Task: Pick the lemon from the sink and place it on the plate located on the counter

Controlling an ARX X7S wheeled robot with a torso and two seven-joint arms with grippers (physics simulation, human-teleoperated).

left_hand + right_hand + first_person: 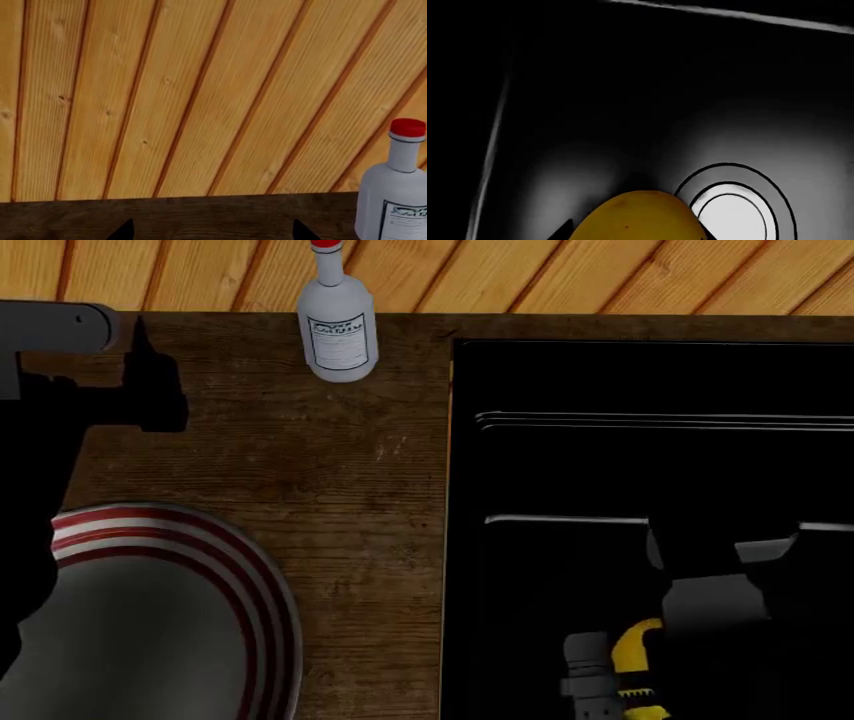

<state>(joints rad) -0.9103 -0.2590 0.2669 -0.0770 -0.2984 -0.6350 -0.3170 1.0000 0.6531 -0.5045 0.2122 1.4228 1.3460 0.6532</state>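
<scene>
1. Presently the small bright yellow oval lemon (635,216) is held above the glossy black sink (627,100) floor beside a round drain (732,214), directly between the right gripper (635,231) tips.
2. Right gripper jaws are closed on the lemon.
3. Left gripper (212,231) open, idle over the worktop (334,490).
4. Right arm nearer; striped grey plate (147,620) lies to the left.

A white bottle (335,330) with a red cap (407,127) and a printed label is seen standing upright near the orange slatted wood wall (200,95), which is shown behind it.
</scene>
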